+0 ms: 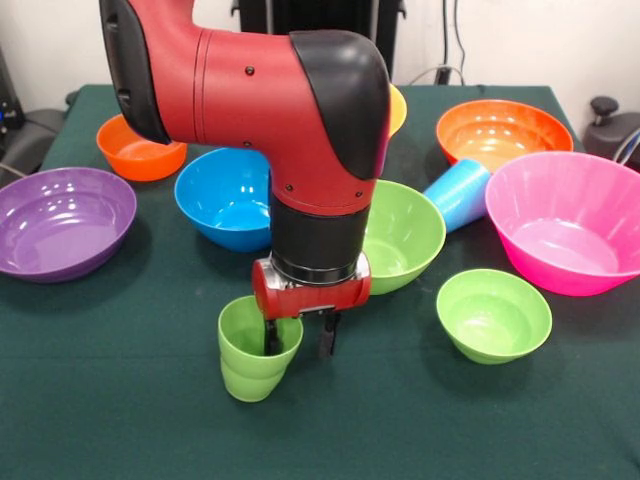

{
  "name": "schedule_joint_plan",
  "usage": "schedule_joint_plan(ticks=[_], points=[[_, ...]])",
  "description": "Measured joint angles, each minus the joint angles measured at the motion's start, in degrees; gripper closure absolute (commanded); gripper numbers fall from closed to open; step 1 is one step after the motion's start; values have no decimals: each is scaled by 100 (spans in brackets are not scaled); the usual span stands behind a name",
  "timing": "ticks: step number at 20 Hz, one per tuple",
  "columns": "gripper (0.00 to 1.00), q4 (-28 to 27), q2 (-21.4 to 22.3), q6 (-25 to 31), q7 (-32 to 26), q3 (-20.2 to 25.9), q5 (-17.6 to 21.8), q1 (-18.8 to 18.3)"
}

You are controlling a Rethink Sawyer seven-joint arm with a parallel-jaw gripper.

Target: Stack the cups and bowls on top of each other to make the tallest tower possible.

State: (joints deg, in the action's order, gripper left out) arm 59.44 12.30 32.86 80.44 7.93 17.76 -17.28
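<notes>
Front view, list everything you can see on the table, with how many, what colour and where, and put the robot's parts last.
cup: one, lime green, upright, front centre.
cup: one, light blue, lying tilted between green and pink bowls.
bowls: two orange, back left and back right.
bowl: one purple, left.
bowl: one blue, centre.
bowls: two green, centre and front right.
bowl: one pink, right.
bowl: one yellow-orange, mostly hidden behind arm.
tablecloth: dark green.
arm: red and black.
tool, one finger inside lime cup, one outside its rim.

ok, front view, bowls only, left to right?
purple bowl → small orange bowl → blue bowl → big green bowl → small green bowl → pink bowl. Skipped: big orange bowl, which overlaps in x.
</notes>
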Motion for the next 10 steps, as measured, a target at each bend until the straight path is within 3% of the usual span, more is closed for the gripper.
schedule_joint_plan(ticks=[10], points=[[0,0,139,470,0,-12,0,120]])
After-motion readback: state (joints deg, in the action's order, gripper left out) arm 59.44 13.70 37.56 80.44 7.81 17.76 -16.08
